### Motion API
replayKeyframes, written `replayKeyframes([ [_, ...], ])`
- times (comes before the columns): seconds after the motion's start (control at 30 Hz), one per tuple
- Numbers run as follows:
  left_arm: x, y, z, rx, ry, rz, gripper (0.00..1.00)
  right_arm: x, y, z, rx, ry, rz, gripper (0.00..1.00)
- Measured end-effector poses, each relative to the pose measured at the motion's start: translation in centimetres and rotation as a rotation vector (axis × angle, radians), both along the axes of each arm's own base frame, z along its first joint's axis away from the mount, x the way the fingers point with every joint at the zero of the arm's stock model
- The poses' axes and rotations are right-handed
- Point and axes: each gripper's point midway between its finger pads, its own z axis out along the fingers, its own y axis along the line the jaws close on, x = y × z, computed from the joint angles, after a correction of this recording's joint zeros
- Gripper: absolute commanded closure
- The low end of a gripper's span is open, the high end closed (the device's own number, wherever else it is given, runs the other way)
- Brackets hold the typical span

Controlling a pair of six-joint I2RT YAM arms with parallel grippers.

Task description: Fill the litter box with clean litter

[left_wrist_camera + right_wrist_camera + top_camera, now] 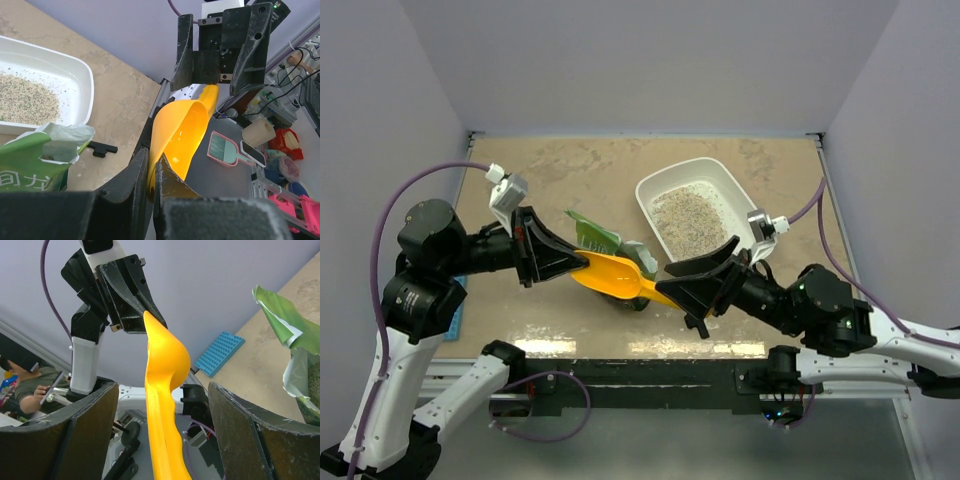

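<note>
The left hand [578, 263] is clamped on the bowl rim of a yellow scoop [616, 276]. The right hand [672, 282] is spread wide, with one finger on either side of the scoop's handle and neither touching it (clearest in the right wrist view). The litter box [650, 192] rests on the surface [540, 190], far and right of the left hand and just beyond the right hand. The clean litter [686, 220] is heaped inside it. A green bag [602, 236] stands just far of the scoop.

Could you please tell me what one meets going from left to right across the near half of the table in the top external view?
blue mat → left gripper → yellow scoop → right gripper
</note>
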Motion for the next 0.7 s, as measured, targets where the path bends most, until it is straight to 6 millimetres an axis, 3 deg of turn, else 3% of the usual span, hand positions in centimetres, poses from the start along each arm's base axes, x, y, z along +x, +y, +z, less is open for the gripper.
replayKeyframes([
  [0.33,0.0,0.0,0.6,-0.003,-0.013,0.005,1.0,-1.7,-2.2,-0.3,0.045,-0.01,0.071,0.25],
  [0.7,1.0,-0.1,0.5,0.009,-0.01,0.03,1.0,-2.8,0.6,-2.2,-0.019,-0.02,0.16,0.38],
])
